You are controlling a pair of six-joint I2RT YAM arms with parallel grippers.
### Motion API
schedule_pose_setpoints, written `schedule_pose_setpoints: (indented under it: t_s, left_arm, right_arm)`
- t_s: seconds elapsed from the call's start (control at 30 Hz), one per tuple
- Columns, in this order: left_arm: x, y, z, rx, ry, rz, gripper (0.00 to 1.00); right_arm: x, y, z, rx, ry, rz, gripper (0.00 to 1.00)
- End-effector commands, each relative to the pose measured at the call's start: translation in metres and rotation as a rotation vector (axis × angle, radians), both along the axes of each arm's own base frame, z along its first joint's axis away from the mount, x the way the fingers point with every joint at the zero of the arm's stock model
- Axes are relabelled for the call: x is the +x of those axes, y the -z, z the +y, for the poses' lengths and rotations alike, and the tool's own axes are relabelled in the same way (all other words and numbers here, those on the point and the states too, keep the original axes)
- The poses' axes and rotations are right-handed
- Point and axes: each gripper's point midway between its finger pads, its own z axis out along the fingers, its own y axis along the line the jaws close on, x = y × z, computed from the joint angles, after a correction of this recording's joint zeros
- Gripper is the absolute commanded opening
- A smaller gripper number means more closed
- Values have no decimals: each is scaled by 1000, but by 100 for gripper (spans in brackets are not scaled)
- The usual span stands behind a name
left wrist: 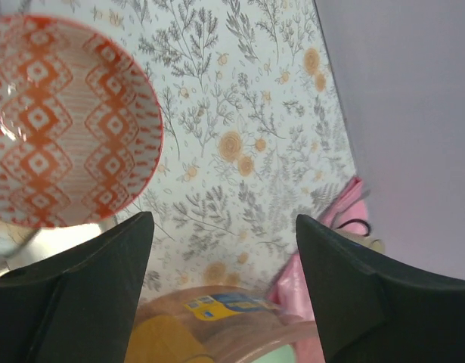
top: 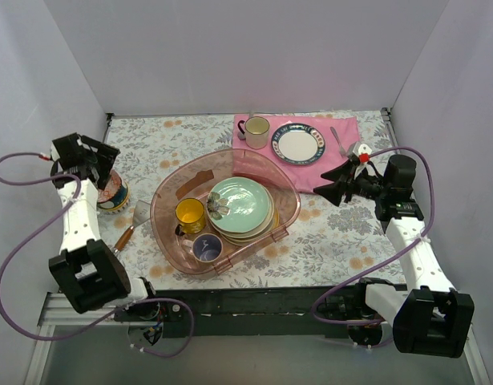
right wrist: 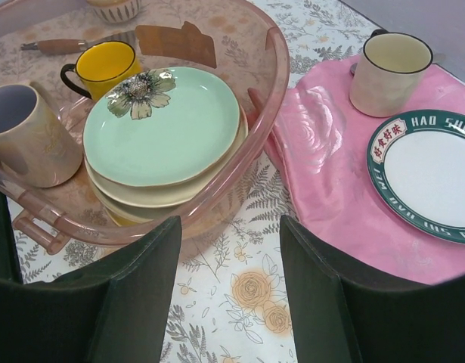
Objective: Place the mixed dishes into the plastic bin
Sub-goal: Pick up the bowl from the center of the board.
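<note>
L claw [left wrist: 223, 221] open wide, empty, just by patterned bowl [left wrist: 58, 121] on desk [top: 342, 233], left of bin [top: 155, 210]. R claw [right wrist: 230, 223] open, empty, right of bin. Mint plate [top: 240, 204], yellow mug [top: 189, 214], grey mug [top: 207, 247] in bin.

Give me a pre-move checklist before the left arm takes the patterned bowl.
1. Small red-and-blue patterned bowl on the table, outside the plastic bin: ok.
2. Left gripper open and empty: ok.
3. Bowl centred between its jaws: not ok, it lies off to one side.
4. Bare floor in the bin for the bowl: ok.
5. Right gripper clear of the bin: ok, open beside it.
6. Wood-handled spatula clear of bowl: ok.
</note>
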Motion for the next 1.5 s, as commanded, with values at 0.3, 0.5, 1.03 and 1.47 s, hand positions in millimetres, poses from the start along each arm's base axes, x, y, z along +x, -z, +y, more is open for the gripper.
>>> schedule_pose_setpoints:
  t_s: [0.3,0.5,1.03,1.47]
  left_arm:
    - [18,41,33,413,285,296,59]
    - [26,57,39,460,283,390,44]
    - [27,67,39,540,271,488,18]
    - [27,47,36,550,266,432,0]
  right_arm:
    - [3,-16,3,-8,-26,-37,63]
    - [3,-15,3,-7,-27,-36,63]
    - [3,-15,3,-10,-28,-39,63]
    - [4,-13,1,-16,-20,-40,63]
